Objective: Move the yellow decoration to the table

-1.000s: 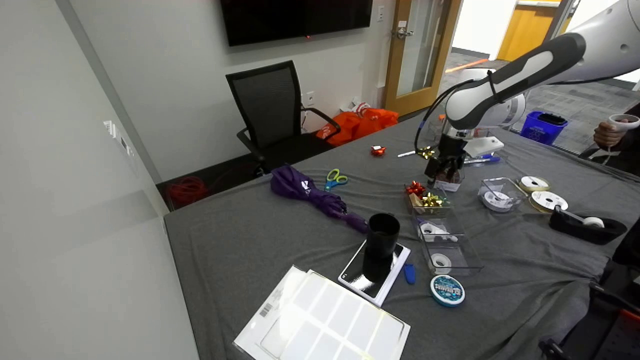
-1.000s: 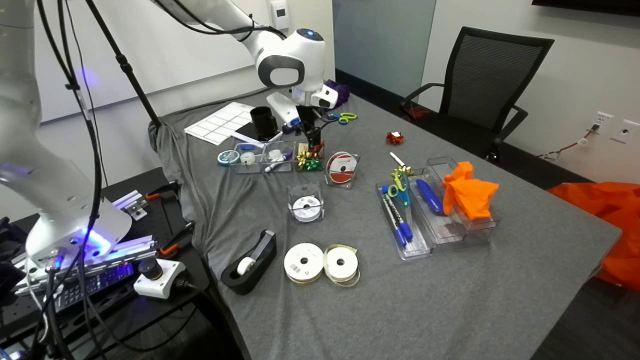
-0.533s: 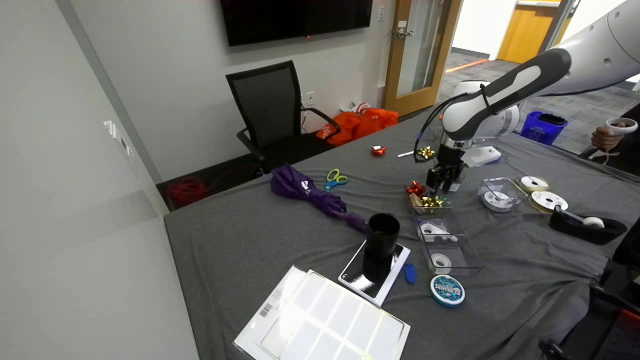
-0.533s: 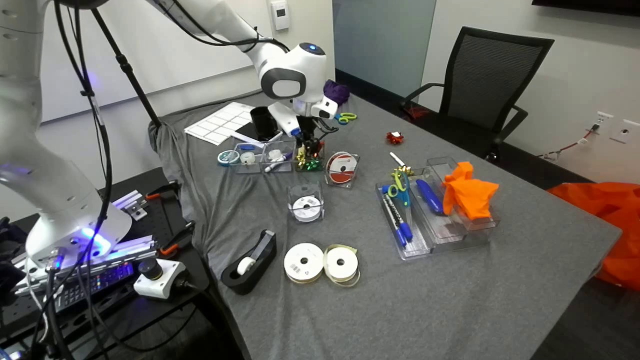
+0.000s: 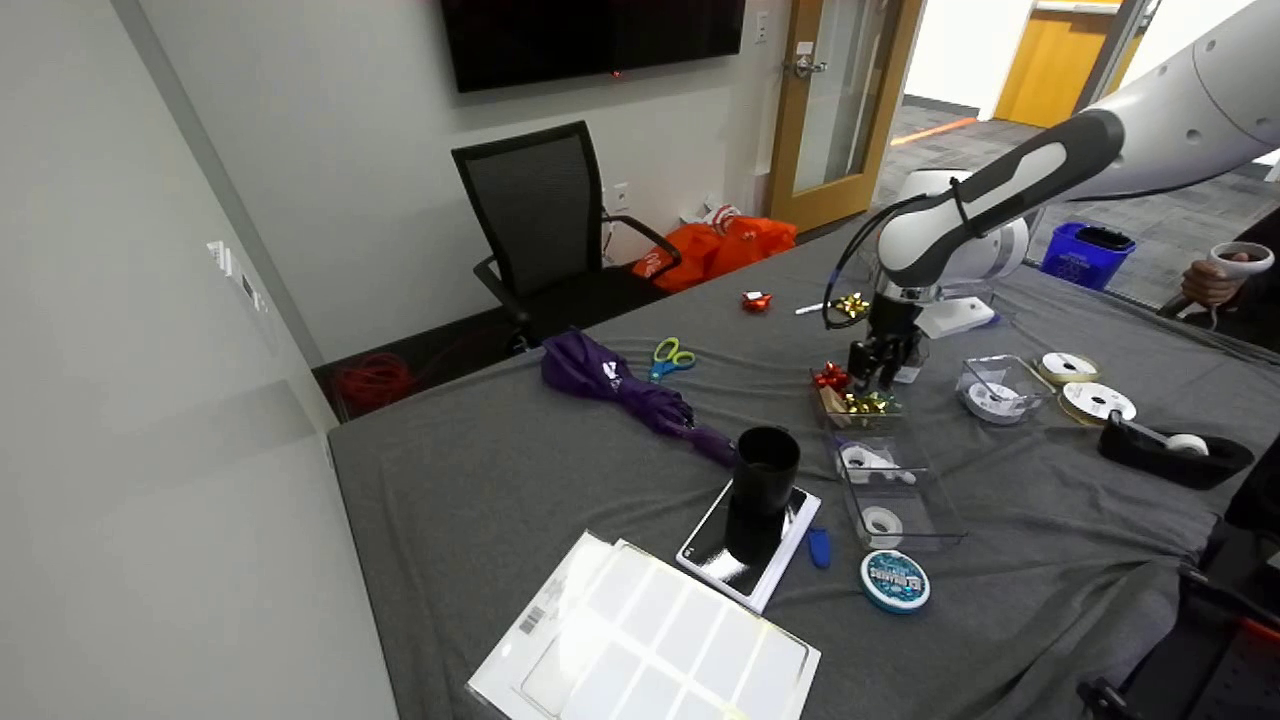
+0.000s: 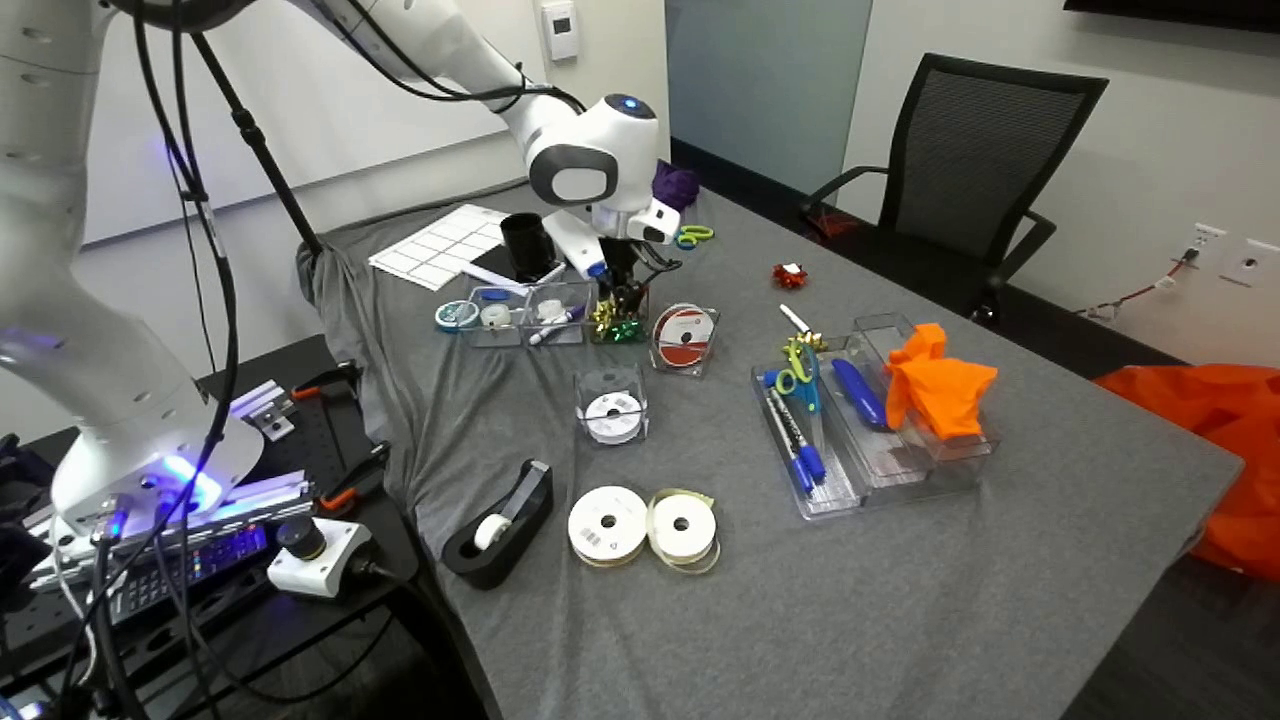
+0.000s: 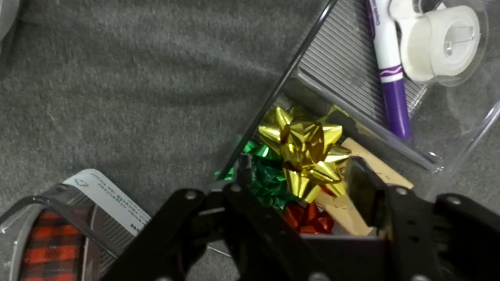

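Note:
The yellow decoration is a shiny gold bow [image 7: 306, 146], [image 5: 865, 402], [image 6: 603, 318] in the end compartment of a clear organizer [image 5: 925, 500]. A green bow [image 7: 269, 179], a red bow [image 7: 308, 218] and tan strips lie beside and under it. My gripper [image 7: 301, 169] is open, its fingers on either side of the gold bow in the wrist view; contact cannot be told. In both exterior views the gripper [image 5: 873, 375], [image 6: 628, 295] is low over that compartment and partly hides it. The table [image 5: 500, 470], [image 6: 900, 600] is draped in dark grey cloth.
Beside the compartment stands a clear box with a red plaid ribbon spool [image 6: 684, 338], [image 7: 50, 242]. The neighbouring compartment holds a purple marker [image 7: 390, 82] and tape. Another gold bow [image 5: 852, 305] and a red bow [image 5: 757, 301] lie on the table. A black cup [image 5: 766, 470] stands nearby.
The arm has come down, lowering the gripper from above the organizer into the bow compartment. In the last half second it has shifted only slightly. The objects have not visibly moved.

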Action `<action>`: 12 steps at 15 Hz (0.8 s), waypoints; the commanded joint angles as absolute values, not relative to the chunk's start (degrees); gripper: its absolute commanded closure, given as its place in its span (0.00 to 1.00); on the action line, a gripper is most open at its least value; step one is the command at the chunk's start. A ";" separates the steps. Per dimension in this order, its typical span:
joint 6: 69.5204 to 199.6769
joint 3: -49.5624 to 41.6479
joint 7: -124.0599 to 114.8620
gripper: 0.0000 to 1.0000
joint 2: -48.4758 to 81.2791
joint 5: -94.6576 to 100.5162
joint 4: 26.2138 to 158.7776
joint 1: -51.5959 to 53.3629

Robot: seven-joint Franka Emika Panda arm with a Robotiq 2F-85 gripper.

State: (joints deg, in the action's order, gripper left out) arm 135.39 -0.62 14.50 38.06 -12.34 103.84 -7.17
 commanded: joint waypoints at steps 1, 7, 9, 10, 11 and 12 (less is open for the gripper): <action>136.47 0.25 13.59 0.59 39.88 -11.17 102.25 -8.16; 137.10 0.43 14.09 0.96 40.29 -10.71 102.41 -8.44; 137.67 1.02 15.31 1.00 38.60 -11.13 103.88 -9.06; 137.71 1.14 15.52 1.00 38.20 -11.19 104.15 -9.19; 137.58 1.33 15.71 1.00 36.75 -11.35 105.27 -9.39; 137.60 1.48 16.07 1.00 35.79 -11.33 106.00 -9.55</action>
